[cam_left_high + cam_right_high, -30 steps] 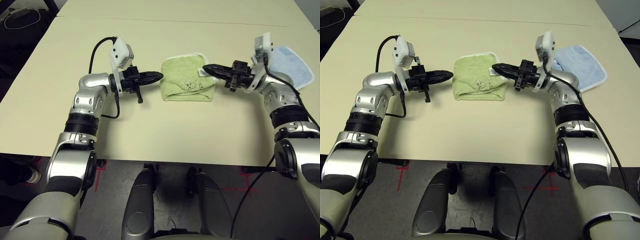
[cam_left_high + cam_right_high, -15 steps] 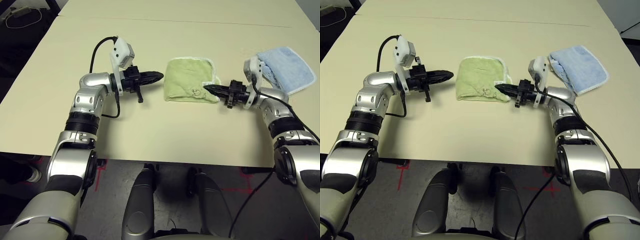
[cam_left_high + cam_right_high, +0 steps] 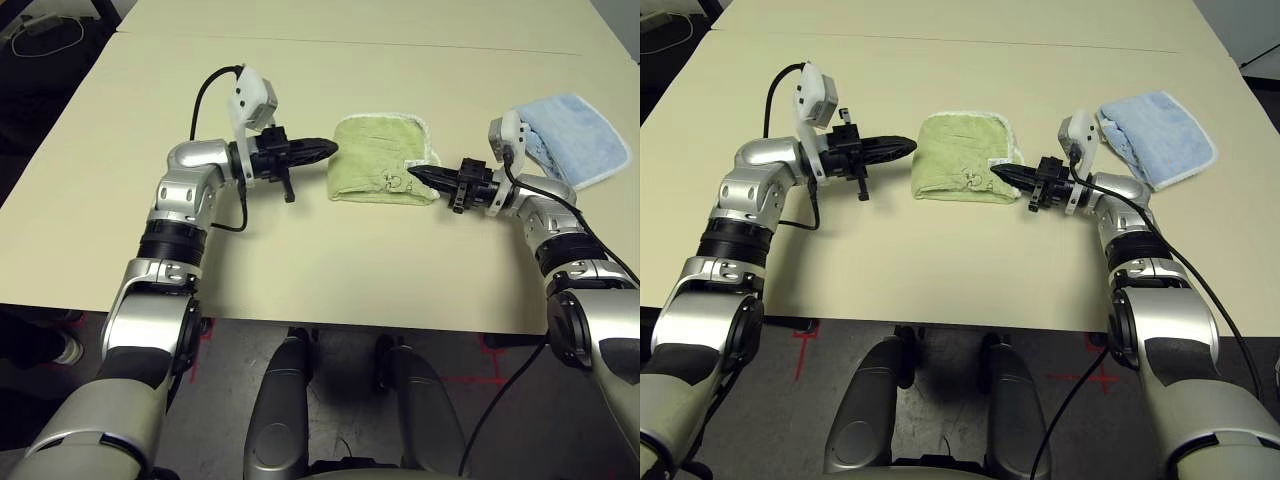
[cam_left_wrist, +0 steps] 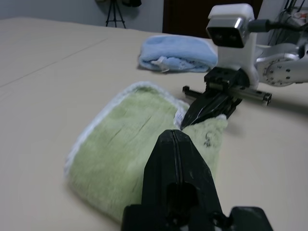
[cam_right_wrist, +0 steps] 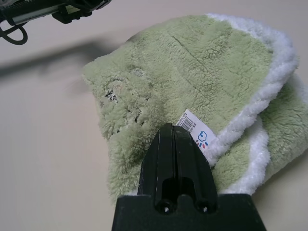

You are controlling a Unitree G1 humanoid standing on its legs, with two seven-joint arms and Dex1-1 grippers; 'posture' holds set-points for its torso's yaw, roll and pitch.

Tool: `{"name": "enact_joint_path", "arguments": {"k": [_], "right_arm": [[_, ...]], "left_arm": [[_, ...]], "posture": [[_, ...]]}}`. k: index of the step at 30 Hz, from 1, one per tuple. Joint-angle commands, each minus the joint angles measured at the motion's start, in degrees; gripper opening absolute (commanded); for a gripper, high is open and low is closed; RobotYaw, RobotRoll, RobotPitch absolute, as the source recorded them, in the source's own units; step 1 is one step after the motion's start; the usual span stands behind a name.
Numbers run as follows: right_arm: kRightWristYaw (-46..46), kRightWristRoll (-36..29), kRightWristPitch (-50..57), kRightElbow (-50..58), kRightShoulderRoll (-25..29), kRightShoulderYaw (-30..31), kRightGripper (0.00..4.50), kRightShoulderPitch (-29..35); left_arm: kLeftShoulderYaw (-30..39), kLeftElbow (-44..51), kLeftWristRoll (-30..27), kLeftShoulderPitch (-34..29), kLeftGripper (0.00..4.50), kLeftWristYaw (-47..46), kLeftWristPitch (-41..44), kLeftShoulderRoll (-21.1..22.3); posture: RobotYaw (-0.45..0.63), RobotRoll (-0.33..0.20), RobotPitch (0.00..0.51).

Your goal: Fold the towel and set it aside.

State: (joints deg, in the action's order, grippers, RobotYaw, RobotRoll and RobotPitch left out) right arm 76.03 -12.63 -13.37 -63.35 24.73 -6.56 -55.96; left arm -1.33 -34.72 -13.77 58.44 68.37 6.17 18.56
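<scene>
Towel (image 3: 378, 160) lies folded between both closed hands, right hand (image 3: 420, 175) touching.

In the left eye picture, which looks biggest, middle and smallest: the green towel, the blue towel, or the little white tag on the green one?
1. Green towel and blue towel: they look about alike, too close to rank; an arm hides part of the blue one.
2. Smallest: the white tag.

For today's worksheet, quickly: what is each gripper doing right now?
Left gripper: shut, holding nothing, at the towel's left edge.
Right gripper: shut, tip on the towel's near right corner; grip cannot be told.
</scene>
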Motion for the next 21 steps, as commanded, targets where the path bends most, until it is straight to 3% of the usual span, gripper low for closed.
{"name": "enact_joint_path", "arguments": {"k": [1, 7, 14, 21], "right_arm": [[0.3, -0.1, 0.6, 0.3, -0.3, -0.2, 0.00, 0.1], [0.4, 0.1, 0.7, 0.6, -0.1, -0.1, 0.00, -0.2], [1.2, 0.0, 1.0, 1.8, -0.2, 0.2, 0.00, -0.1], [1.8, 1.7, 0.4, 1.2, 0.6, 1.4, 0.00, -0.3]], "left_arm": [[-2.1, -1.5, 0.6, 0.9, 0.02, -0.3, -1.1, -2.8], [-5.0, -6.5, 2.9, 0.8, 0.02, -0.4, -2.4, -6.2], [-4.8, -16.1, 6.4, 1.9, 0.02, -3.0, -5.9, -4.4], [-4.2, -19.5, 7.3, 2.9, 0.02, -2.2, -6.3, -1.9]], "posture": [[0.11, 0.000, 0.251], [0.10, 0.000, 0.249], [0.09, 0.000, 0.250], [0.09, 0.000, 0.251]]}}
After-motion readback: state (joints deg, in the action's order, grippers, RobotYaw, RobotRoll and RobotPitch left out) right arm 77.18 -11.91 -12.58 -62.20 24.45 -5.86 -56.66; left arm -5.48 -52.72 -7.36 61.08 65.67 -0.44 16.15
